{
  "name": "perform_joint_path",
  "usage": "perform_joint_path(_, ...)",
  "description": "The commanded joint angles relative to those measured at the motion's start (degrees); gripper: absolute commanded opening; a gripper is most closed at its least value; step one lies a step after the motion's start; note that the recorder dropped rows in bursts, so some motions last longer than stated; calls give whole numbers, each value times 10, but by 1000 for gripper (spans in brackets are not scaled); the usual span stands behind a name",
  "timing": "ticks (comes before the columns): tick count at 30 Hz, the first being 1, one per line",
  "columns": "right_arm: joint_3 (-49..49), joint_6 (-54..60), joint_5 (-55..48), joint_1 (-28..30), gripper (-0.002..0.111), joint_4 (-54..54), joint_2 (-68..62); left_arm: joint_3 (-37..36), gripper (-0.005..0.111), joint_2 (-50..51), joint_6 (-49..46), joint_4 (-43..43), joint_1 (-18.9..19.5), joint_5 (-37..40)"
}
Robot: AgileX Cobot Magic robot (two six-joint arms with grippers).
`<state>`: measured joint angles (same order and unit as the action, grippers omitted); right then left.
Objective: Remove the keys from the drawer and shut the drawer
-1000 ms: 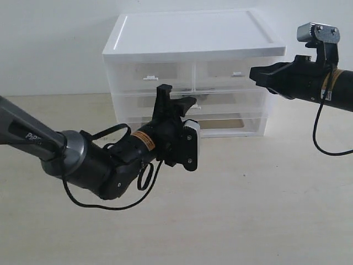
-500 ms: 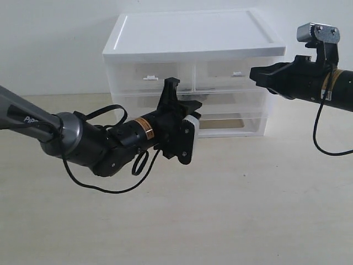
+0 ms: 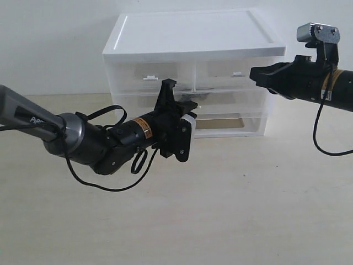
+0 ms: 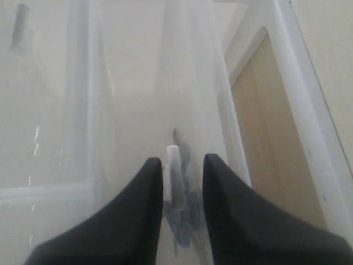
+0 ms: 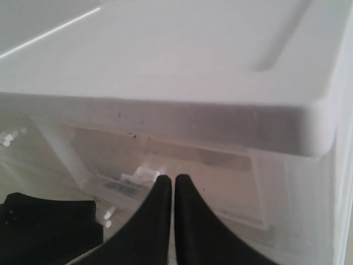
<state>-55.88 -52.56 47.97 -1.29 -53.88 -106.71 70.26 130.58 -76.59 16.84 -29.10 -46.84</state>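
Observation:
The wide translucent drawer (image 3: 237, 102) is the middle tier of the white unit and looks shut. My left gripper (image 3: 185, 105) is turned on its side at the drawer's centre. In the left wrist view my left gripper (image 4: 177, 160) is open, its black fingers either side of the white tab handle (image 4: 172, 165) without pinching it. A blurred bluish shape, likely the keys (image 4: 186, 226), shows through the drawer front behind the handle. My right gripper (image 3: 255, 74) hovers at the unit's upper right corner. It (image 5: 167, 179) is shut and empty.
The unit has a flat white top (image 3: 193, 33), two half-width drawers (image 3: 149, 74) (image 3: 234, 69) below it, and a middle and a bottom wide drawer (image 3: 237, 126). It stands at the back of a pale wooden table (image 3: 248, 193) against a white wall.
My left arm has pushed toward the unit, and its gripper has closed in on the middle drawer's handle. The right arm has not moved.

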Motion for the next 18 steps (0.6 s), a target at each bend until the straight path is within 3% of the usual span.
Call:
perform_joint_path(1,-2,8,2,1,0,-6,0,9,23,10,7,-7,20,-7)
perform_joint_path(10,-2,9,1,1,0,-4,0,19,23,17,43,10,25,-63)
perform_joint_path(14,-2,10,0,1,0,-4,0,51,23,17,51,16,26,27)
perform_joint_path(18,-2,11,-6,1,0,-4,0,63,22,17,51,-17,26,36)
